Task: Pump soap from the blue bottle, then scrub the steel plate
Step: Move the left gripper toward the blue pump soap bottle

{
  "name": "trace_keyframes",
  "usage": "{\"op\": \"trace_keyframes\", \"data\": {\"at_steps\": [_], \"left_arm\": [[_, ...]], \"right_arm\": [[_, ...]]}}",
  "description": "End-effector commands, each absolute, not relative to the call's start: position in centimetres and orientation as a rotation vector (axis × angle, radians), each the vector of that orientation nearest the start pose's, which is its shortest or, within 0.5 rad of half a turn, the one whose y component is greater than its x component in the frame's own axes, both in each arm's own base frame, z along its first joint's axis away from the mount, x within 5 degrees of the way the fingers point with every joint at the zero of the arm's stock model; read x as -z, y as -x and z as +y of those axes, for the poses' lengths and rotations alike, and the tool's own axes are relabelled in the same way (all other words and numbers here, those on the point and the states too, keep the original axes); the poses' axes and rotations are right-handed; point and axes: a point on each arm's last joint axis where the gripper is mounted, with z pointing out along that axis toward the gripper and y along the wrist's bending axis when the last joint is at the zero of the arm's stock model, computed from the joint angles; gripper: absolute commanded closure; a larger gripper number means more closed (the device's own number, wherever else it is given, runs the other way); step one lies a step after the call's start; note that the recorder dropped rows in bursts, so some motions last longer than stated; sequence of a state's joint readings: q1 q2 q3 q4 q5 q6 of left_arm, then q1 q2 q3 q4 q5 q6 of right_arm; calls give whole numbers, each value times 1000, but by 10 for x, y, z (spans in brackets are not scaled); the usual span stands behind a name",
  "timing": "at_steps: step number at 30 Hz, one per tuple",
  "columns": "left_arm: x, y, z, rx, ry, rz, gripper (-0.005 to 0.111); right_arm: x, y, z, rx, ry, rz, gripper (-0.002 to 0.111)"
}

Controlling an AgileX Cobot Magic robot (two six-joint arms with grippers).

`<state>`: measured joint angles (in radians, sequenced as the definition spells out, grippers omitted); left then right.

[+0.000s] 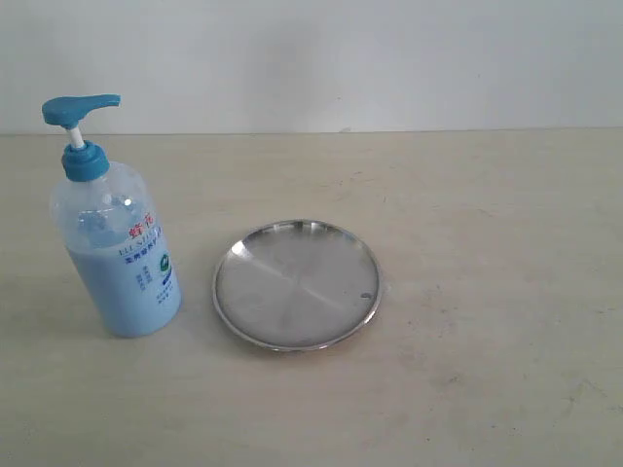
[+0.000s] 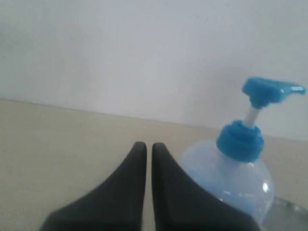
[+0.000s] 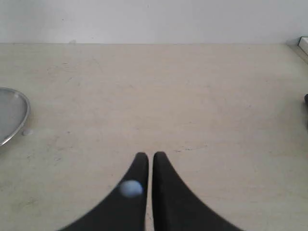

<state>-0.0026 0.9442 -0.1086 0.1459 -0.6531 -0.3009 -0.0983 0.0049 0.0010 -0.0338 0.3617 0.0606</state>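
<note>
The blue bottle (image 1: 117, 248) stands upright at the left of the table, its teal pump head (image 1: 80, 110) raised and pale blue soap (image 1: 125, 292) filling its lower part. Just to its right lies the steel plate (image 1: 297, 284), round and shiny, with a small dark speck (image 1: 366, 297) near its right rim. No gripper shows in the exterior view. In the left wrist view my left gripper (image 2: 145, 147) is shut and empty, with the bottle (image 2: 236, 178) close beside it. My right gripper (image 3: 147, 156) is shut and empty over bare table; the plate's rim (image 3: 14, 118) shows at that view's edge.
The pale wooden table (image 1: 487, 292) meets a white wall (image 1: 341, 58) at the back. A pale bluish blob (image 3: 131, 188) sits on one right finger. A light object's corner (image 3: 303, 45) and a dark bit (image 3: 306, 98) show at the right wrist view's edge.
</note>
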Motion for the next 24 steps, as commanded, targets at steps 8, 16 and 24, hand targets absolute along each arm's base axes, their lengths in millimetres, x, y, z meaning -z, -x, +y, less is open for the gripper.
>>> {"op": "trace_keyframes", "data": {"at_steps": [8, 16, 24], "left_arm": [[-176, -159, -26, 333, -99, 1719, 103], [-158, -157, -32, 353, -213, 1804, 103], [-157, -160, -39, 372, -321, 1769, 41]], "right_arm": [[-181, -53, -6, 67, -118, 1841, 107], [-181, -53, -6, 67, -118, 1841, 107], [-181, -53, -6, 67, -118, 1841, 107]]}}
